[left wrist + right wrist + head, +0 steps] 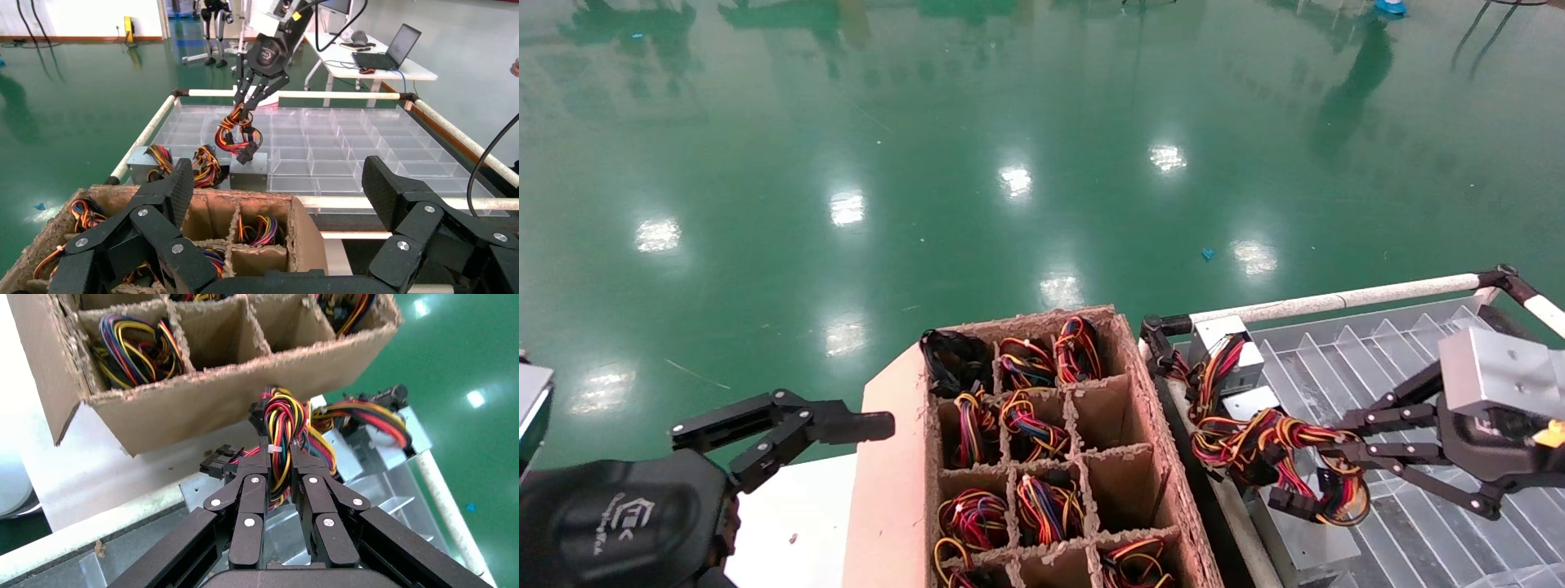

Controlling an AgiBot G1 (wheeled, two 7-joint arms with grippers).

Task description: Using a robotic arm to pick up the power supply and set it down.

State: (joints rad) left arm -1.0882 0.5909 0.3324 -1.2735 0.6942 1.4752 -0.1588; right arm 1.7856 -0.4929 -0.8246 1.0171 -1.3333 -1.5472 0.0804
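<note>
1. The jaws of the right gripper (280,454) were closed tight on the wire bundle (1275,445) of the power supply (248,171).
2. The grey box sat at the near edge of the clear tray (1385,359), just beside the cardboard box (891,457).
3. This looked like the setting-down step.
4. Next, the jaws would need to open and let go.
5. The left gripper (275,202) waited wide open and empty near the cardboard box.

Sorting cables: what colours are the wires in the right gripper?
Red, yellow, orange and black wire bundle, clearest in the right wrist view.
</note>
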